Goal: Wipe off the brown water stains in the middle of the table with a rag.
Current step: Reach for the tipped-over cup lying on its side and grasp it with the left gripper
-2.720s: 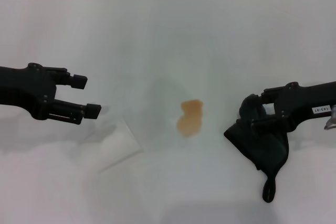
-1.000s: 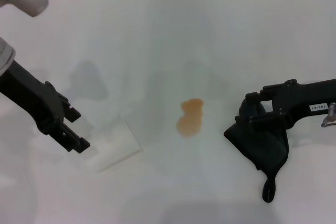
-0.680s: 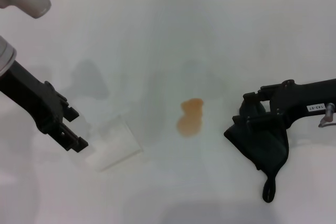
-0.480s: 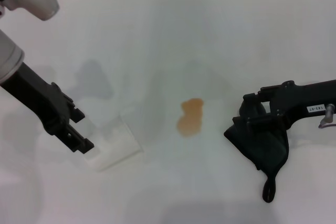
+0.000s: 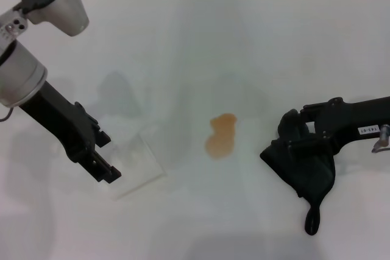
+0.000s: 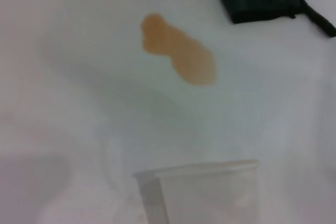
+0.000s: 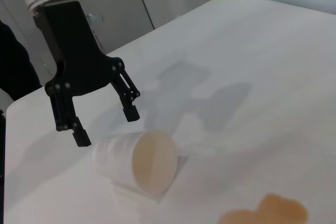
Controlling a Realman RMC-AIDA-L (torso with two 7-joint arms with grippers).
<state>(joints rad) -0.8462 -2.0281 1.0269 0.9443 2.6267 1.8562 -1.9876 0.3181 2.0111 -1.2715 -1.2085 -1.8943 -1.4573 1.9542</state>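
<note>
My right gripper [image 5: 291,137] clamps the rag [image 5: 304,164] (left gripper [image 7: 103,120] gaping, empty); next, sweep left across the brown water stains [image 5: 220,136].

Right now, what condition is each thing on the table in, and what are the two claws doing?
Brown water stains: one two-lobed puddle, unwiped, nothing touching it.
Rag: crumpled on the table, thin tail trailing toward the robot.
Right gripper: down at the rag's far edge.
Cup: tipped on its side, mouth toward the stain.
Left gripper: open, pointing down just above the cup.
Table: dry apart from the puddle.
</note>
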